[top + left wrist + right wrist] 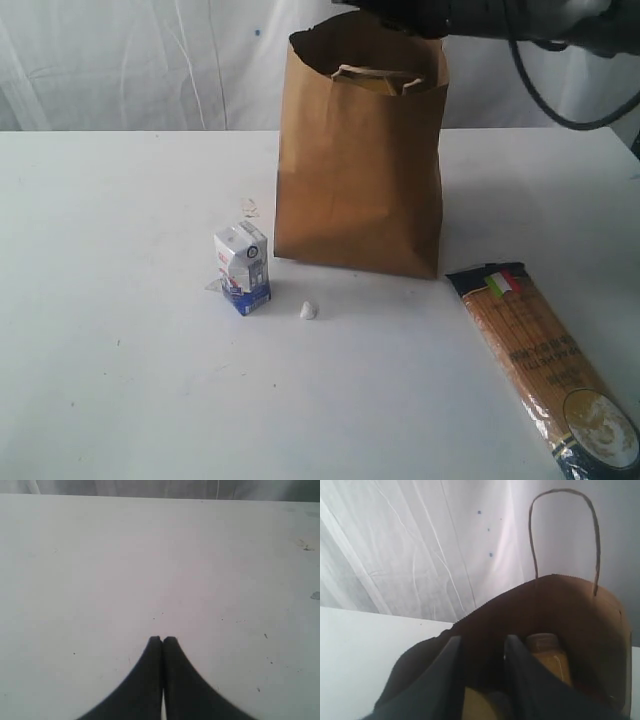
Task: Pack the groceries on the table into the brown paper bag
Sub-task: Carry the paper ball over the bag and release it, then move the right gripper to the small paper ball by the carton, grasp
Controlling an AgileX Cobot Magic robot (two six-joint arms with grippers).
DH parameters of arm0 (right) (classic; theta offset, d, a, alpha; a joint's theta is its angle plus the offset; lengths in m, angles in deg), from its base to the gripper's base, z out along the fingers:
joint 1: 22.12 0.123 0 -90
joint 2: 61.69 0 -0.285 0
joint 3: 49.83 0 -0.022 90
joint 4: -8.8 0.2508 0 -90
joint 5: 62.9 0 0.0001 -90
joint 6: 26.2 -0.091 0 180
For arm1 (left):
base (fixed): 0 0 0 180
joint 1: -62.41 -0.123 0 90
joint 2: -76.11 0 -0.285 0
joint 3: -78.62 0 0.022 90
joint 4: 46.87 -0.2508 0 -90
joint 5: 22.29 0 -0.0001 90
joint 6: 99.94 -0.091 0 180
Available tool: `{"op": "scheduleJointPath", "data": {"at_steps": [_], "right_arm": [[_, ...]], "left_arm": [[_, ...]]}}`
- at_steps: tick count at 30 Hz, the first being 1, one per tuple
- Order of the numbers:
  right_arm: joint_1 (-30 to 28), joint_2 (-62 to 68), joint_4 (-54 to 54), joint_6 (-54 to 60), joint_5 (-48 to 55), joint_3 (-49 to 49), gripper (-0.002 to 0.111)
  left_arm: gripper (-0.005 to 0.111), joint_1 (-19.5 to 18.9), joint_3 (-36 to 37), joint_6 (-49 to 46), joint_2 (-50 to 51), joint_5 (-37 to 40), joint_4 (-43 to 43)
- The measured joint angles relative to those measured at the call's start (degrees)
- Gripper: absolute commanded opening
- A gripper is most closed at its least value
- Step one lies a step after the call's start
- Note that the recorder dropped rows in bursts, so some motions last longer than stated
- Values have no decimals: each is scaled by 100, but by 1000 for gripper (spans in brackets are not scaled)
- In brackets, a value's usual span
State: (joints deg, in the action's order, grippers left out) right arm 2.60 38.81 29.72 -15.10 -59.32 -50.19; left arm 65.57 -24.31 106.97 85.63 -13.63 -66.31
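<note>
White curtain (120, 60) behind, white desk (120, 400) in front, mostly bare on my left.

- Left gripper (162, 639): clenched, nothing in it, parked over bare desk. Not in the exterior view.
- Small white-blue carton (242, 268): upright on the desk, just left of the bag's front corner, not packed. A white crumb (308, 311) lay near it; not a grocery.
- Brown paper bag (360, 160): upright mid-desk, mouth open, one handle (372, 72) folded down across the opening.
- Right arm (480, 18) reached over the bag top. Right gripper (482, 640) was above the mouth with its jaws parted and nothing pinched between the tips. Something yellow showed low between them, but I couldn't tell what it was. A tan capped item (545, 652) stood beside it, already inside.
- Long spaghetti packet (545, 370): flat on the desk right of the bag, near the front edge, not packed.

Judgement: I was at the drop-off. Carton and spaghetti were left to pack.

Risks:
- Reaching in could snag the handle or rim. The bag is light paper, so it would drag or tip.
- The carton sat near the bag, so a wide approach could nudge the bag wall.
- The spaghetti is long. Gripped at one end it would droop and catch the rim, and dropped in at an angle it could lever the bag over.
</note>
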Motion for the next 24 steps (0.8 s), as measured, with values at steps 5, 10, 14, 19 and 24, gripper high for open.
{"op": "scheduleJointPath", "data": {"at_steps": [5, 10, 14, 19, 24], "right_arm": [[0, -664, -262, 155, 903, -9, 0], [0, -1427, -767, 198, 2168, -9, 0], [0, -2030, -884, 208, 2803, 167, 0], [100, -2988, -922, 196, 2854, 876, 0], [560, -3867, -922, 138, 2562, 2088, 0]], "left_arm": [[0, 0, 0, 0, 0, 0, 0], [0, 0, 0, 0, 0, 0, 0], [0, 0, 0, 0, 0, 0, 0], [0, 0, 0, 0, 0, 0, 0], [0, 0, 0, 0, 0, 0, 0]]}}
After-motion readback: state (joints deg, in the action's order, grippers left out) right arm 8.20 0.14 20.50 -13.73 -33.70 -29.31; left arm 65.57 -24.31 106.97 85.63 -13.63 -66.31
